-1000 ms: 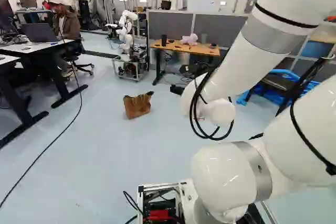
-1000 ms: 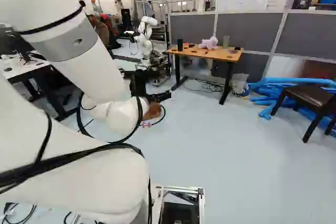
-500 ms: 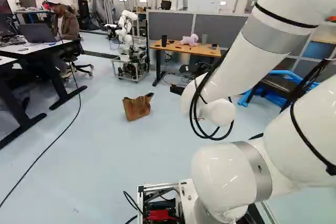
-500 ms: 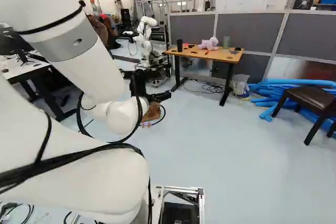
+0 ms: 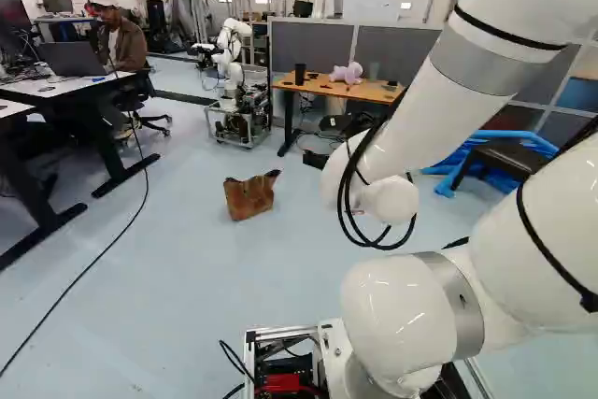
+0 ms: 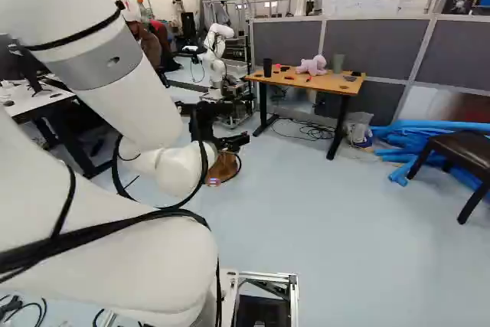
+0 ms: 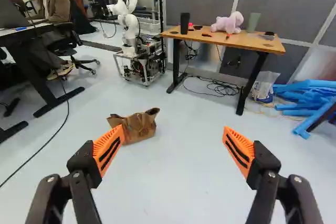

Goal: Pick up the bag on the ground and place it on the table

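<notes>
The black gripper (image 6: 232, 142) shows beyond the white arm in the right base view. In the wrist view the gripper (image 7: 174, 129) stands wide open, its orange pads far apart and nothing between them. A brown bag (image 7: 140, 127) slumps on the floor some way ahead, in line with the finger on the laptop desk's side; in the left base view the same bag (image 5: 249, 197) is seen whole. Part of it hides behind the arm and gripper in the right base view. Farther off is the wooden table (image 6: 329, 82), bearing a pink plush toy, dark cups and small items.
Another robot (image 7: 137, 51) on a wheeled frame stands left of the wooden table. A laptop desk (image 5: 65, 89) with a seated person is at the left, a cable (image 5: 103, 251) along the floor beside it. Blue tubes (image 6: 429, 137) and a dark chair (image 6: 463, 149) lie to the right.
The base has moved: the scene shifts toward the right in both base views, the bag and table with it. My arm keeps its pose over its lowest joint.
</notes>
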